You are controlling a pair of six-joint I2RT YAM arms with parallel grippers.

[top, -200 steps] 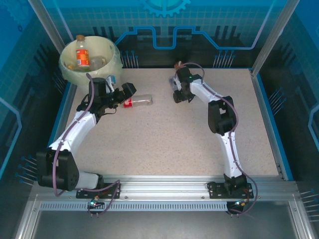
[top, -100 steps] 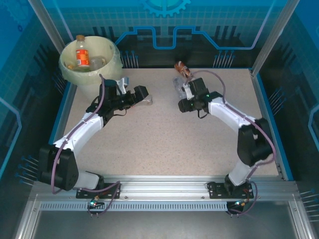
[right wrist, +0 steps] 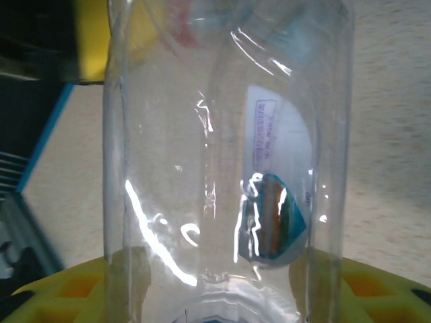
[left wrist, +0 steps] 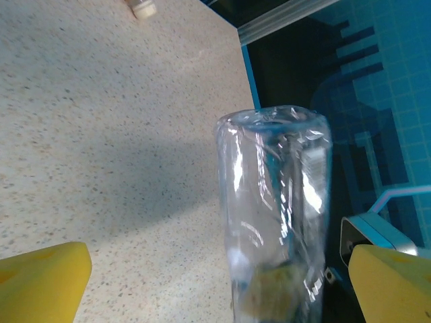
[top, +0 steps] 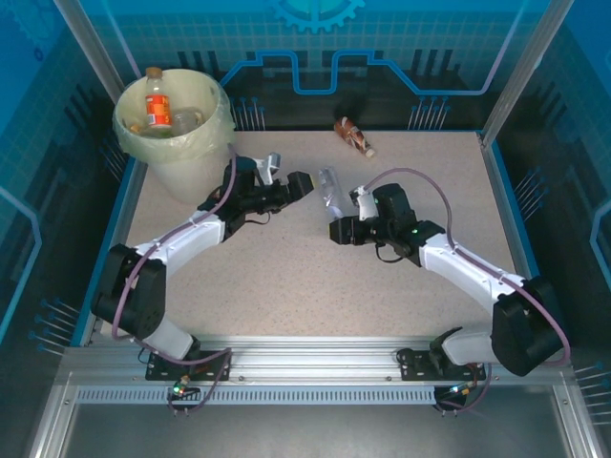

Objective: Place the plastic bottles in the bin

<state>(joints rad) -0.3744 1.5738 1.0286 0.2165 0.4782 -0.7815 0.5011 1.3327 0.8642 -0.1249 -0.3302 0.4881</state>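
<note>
Top external view: bottles [top: 158, 105] in bin [top: 186, 167] at 10 o'clock; clear bottle [top: 330, 186] clamped by right gripper [top: 336, 227], left gripper [top: 291, 179] wide open; brown bottle [top: 355, 135] waiting at 12 o'clock.

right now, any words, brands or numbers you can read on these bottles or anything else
None can be read.
White label on the clear bottle: small print, blurred.
Label of the orange-labelled bottle in the bin: too small.
Label of the brown-labelled bottle at the far edge: too small.
</note>
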